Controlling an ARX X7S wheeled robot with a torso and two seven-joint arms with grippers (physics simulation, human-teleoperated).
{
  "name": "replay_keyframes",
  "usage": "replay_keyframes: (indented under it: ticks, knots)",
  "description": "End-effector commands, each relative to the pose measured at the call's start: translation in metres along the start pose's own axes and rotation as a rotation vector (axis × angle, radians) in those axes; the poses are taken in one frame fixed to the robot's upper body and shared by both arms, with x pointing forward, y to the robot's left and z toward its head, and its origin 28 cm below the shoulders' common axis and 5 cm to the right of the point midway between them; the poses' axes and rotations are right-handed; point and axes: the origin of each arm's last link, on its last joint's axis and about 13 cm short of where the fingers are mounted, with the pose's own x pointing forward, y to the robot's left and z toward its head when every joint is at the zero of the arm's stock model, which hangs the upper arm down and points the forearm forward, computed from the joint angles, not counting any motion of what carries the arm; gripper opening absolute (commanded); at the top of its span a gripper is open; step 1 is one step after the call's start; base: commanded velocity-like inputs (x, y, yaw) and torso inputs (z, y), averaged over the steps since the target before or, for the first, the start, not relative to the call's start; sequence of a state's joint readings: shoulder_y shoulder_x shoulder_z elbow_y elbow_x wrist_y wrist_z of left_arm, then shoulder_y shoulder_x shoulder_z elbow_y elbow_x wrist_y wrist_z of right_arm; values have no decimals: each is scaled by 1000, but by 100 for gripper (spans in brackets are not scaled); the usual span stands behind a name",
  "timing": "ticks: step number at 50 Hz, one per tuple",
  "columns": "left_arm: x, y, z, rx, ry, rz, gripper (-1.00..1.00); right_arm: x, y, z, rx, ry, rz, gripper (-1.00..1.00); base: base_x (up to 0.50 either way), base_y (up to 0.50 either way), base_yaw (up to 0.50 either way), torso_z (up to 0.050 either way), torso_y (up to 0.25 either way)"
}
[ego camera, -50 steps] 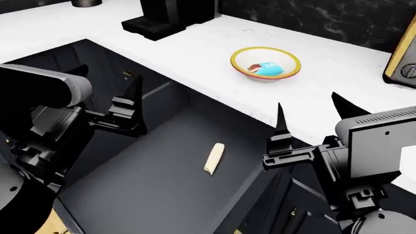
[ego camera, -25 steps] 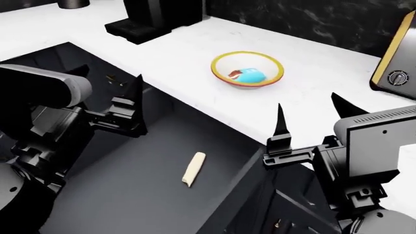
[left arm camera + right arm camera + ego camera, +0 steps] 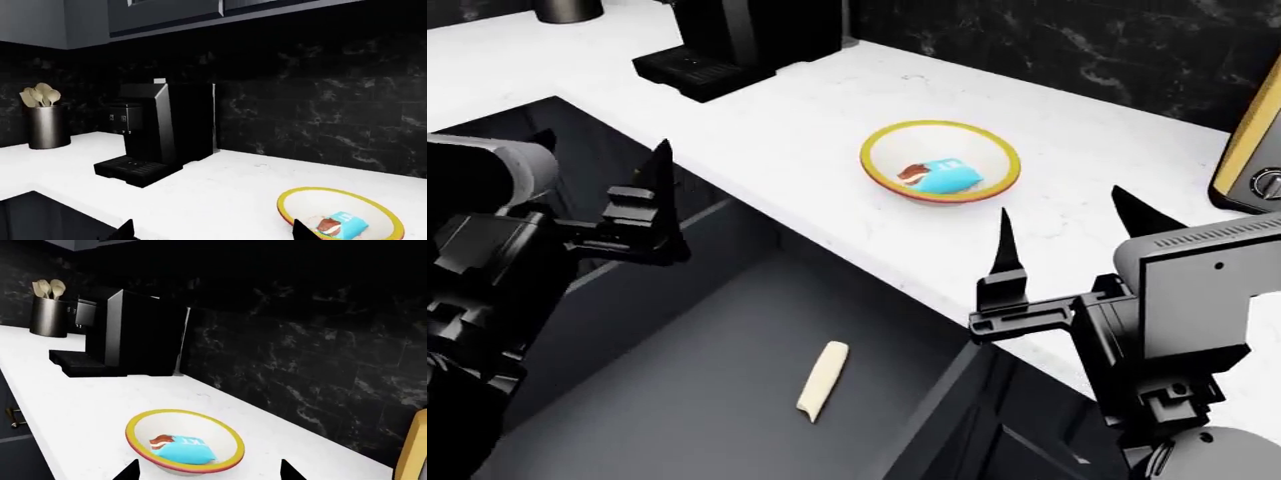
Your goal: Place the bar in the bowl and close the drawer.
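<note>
Inside the bowl (image 3: 941, 162) lies the bar (image 3: 940, 176), light blue with its brown-red end turned toward the coffee machine (image 3: 741, 35); the placing half of the task reads as complete. The bowl stands on the white counter (image 3: 787, 120), set back from the counter's front edge.

Below that edge the drawer (image 3: 694, 400) stands pulled fully out, its dark floor exposed, with a pale cream stick (image 3: 822, 379) lying loose on it. The drawer's long axis runs out from the counter edge, so closing it calls for a push toward the counter, along that axis. Its front panel and handle are not visible in any view.

Left gripper (image 3: 607, 195): fingers spread apart, holding nothing, hovering over the drawer's side nearer the coffee machine. Right gripper (image 3: 1065, 232): fingers spread wide, holding nothing, hovering over the counter edge on the bowl's side, with the drawer's other side below it.

Judgement: both grippers sit above and toward the counter side of the drawer front, so either would have to drop and come round to the outer face before pushing. The left appears the better placed, being already over the drawer opening. Neither wrist view shows the drawer front; both look onto the bowl and the backsplash (image 3: 300, 340).
</note>
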State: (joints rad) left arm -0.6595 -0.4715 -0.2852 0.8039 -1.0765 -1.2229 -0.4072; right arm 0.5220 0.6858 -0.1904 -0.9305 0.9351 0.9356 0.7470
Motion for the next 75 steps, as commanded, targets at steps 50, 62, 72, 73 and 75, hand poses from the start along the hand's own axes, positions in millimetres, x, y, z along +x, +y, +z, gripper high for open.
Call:
replay_keyframes:
  ticks: [50, 62, 72, 73, 75]
  knots:
    - [-75, 61, -5, 4, -39, 526, 100, -3, 1, 6, 2, -29, 14, 100, 0, 0, 0, 0, 0]
    - [-93, 87, -31, 28, 20, 693, 100, 0, 3, 2, 6, -23, 23, 100, 0, 0, 0, 0, 0]
    - [-108, 100, -51, 39, 77, 772, 100, 5, 6, -3, 11, -14, 33, 100, 0, 0, 0, 0, 0]
    - [-110, 101, -52, 40, 80, 780, 100, 5, 6, -3, 11, -12, 33, 100, 0, 0, 0, 0, 0]
    - [-115, 104, -56, 41, 86, 798, 100, 5, 7, -4, 9, -12, 38, 100, 0, 0, 0, 0, 0]
